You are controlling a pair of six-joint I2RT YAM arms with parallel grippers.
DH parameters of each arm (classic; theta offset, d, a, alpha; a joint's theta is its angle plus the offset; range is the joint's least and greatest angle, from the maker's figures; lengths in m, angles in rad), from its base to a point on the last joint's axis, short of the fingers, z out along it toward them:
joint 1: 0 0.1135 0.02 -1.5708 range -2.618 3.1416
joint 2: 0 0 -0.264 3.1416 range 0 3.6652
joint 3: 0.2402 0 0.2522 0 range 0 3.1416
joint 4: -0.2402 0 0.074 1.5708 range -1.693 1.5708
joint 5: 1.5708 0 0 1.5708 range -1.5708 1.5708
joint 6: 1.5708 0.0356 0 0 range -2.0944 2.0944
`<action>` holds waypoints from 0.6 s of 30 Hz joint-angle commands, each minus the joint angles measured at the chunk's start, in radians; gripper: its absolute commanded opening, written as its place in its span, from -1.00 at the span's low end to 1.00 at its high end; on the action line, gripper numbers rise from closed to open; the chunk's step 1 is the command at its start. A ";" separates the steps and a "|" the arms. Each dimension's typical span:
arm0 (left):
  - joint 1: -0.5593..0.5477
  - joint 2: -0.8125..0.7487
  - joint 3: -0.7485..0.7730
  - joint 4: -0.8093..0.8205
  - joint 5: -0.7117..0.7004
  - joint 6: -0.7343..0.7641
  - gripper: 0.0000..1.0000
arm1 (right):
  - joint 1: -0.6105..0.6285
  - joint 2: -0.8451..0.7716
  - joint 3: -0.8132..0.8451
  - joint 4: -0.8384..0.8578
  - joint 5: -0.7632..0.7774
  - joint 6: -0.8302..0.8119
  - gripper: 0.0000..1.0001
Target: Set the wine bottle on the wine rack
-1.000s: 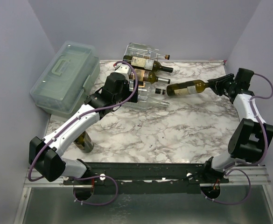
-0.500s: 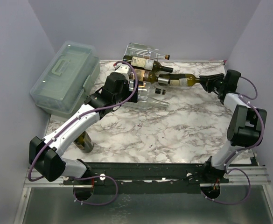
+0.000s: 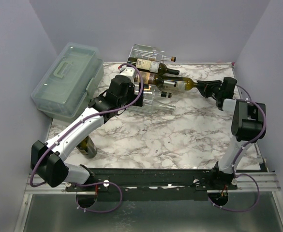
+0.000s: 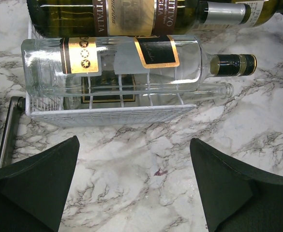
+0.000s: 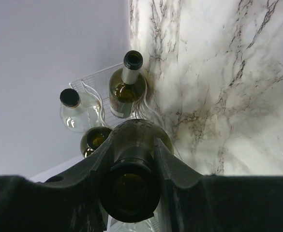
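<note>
Right gripper (image 3: 208,88) is clamped on the bottle (image 3: 176,84) neck, holding it horizontal so the base feeds sideways into the rack (image 3: 142,50), mid row. Not seated yet, I'd say. Left gripper (image 4: 134,141) has fingers apart and empty, sitting at the rack front, likely to brace it.

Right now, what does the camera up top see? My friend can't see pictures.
The right gripper holds a wine bottle by its neck, sideways at the white wine rack, where other bottles lie. A pale-green storage box sits left.
</note>
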State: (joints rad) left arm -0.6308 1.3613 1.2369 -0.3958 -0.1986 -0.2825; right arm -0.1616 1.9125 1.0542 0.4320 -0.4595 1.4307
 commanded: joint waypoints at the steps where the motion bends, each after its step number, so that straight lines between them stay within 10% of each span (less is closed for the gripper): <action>1: -0.006 0.015 0.030 -0.004 -0.016 0.013 0.97 | 0.028 0.034 0.017 0.218 -0.082 0.152 -0.99; 18: -0.006 0.026 0.033 -0.006 -0.028 0.022 0.97 | 0.154 0.232 0.069 0.437 -0.061 0.329 -0.99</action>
State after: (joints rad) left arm -0.6308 1.3872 1.2392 -0.3988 -0.1997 -0.2764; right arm -0.0387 2.1166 1.0653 0.6785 -0.4660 1.6360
